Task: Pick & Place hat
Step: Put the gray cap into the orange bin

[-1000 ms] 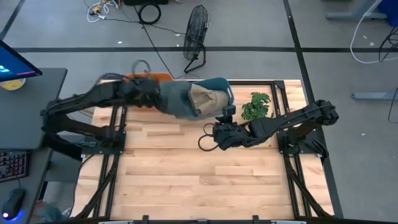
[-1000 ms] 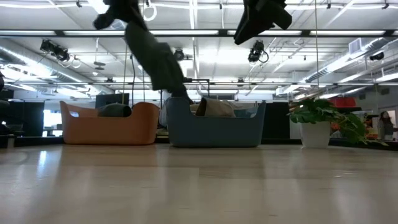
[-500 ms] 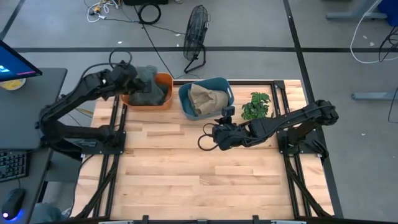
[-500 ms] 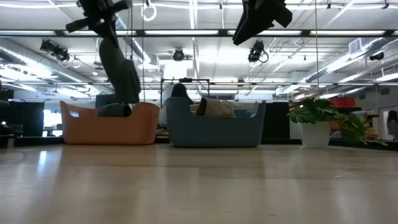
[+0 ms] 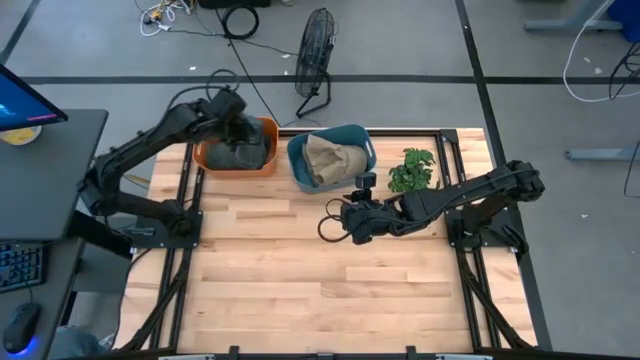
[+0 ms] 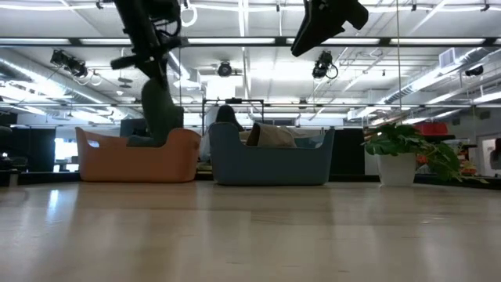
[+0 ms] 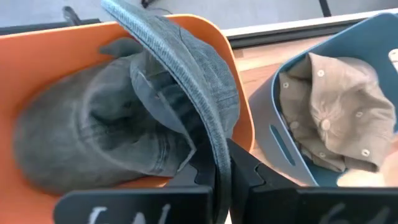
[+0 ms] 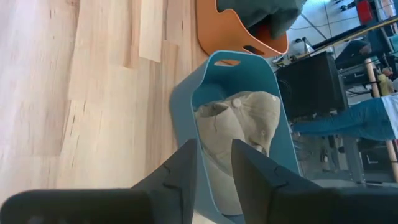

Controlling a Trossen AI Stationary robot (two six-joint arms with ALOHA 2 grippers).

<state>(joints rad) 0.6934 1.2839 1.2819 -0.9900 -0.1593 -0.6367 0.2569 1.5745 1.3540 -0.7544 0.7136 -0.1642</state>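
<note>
My left claw (image 7: 222,163) hangs over the orange bin (image 5: 262,160) at the far left of the bench (image 5: 300,290), clamped on the brim of a grey-blue denim hat (image 7: 180,74); the hat's crown droops down into the bin, where it meets another grey hat (image 7: 81,137) already lying inside. The brim arches up over the bin's middle, away from the gap between this bin and the blue bin (image 5: 300,165) just to its right. The blue bin holds a tan hat (image 5: 332,158) that fills most of it. My right claw (image 5: 352,220) floats above the bench just on the near side of the blue bin, its fingers (image 8: 180,171) a little apart and holding nothing. A potted plant (image 5: 412,170) stands to the right of the blue bin. The whole near stretch of bench lies open.
</note>
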